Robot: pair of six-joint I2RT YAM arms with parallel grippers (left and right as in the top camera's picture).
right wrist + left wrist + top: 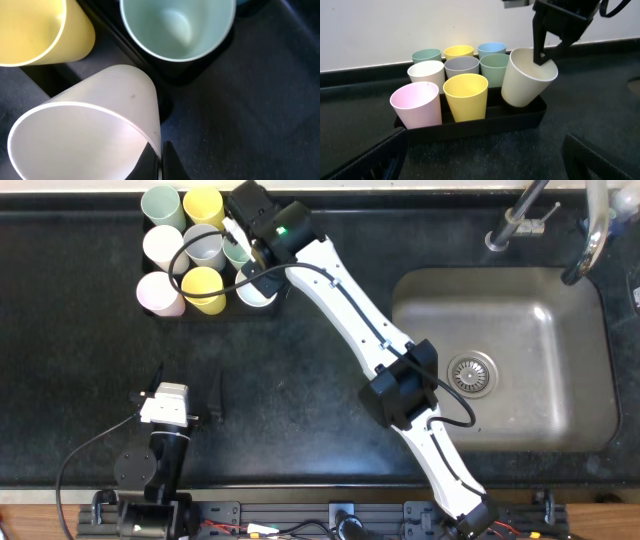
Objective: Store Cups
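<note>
The counter (300,400) is dark, with the sink (540,400) well off to the right and out of play. The tray (485,122) sits at the counter's back left. Eight cups (461,67) stand upright in its slots, which leaves the front right corner as the one slot to fill.

The white cup (522,82) is at that corner and tilted, mouth leaning out past the tray's end and base down by the slot. Whether the base is inside the wall I cannot tell.

The right gripper (547,55) is clamped on the white cup's rim, one finger inside and one outside. The left gripper (187,385) rests near its base, jaws spread and holding nothing.

To seat the cup well, I would roll the wrist first so it stands plumb, then centre the base over the slot and lower it straight down. The green cup (177,27) and yellow cup (35,30) stand just beside it, so any sideways drift could knock them. A rim pinch lets a cup swing, so move slowly. Let go only once the base is bedded.
</note>
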